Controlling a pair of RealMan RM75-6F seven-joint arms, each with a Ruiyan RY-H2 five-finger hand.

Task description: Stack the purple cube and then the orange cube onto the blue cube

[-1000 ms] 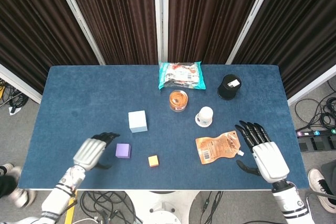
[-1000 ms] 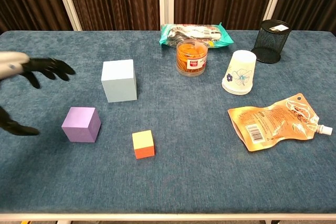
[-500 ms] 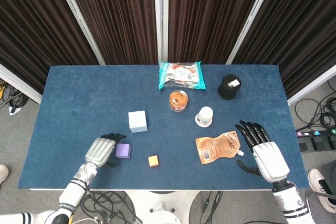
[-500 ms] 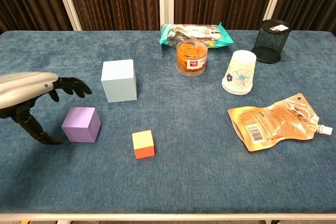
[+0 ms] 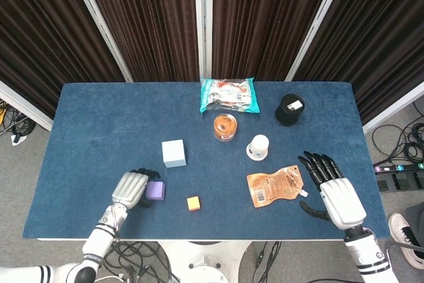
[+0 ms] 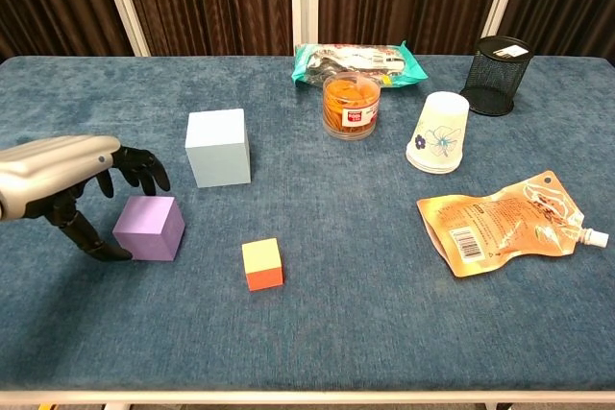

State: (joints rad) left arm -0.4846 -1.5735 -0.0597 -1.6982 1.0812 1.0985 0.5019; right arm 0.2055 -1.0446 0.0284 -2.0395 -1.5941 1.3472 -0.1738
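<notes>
The purple cube sits just in front of and to the left of the blue cube, with the orange cube further front and right. The left hand arches over the purple cube's left side, fingers apart, not yet gripping. The right hand rests spread and empty, well right of the blue cube. The purple cube looks light, rigid and smooth-sided; opposite flat faces would suit a pinch.

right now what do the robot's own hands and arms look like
Both hands, left hand and right hand, have silver-grey shells over the back and black fingers. The wrists show white segments with black bands. No sleeves, loose cables or readable markings are visible.
</notes>
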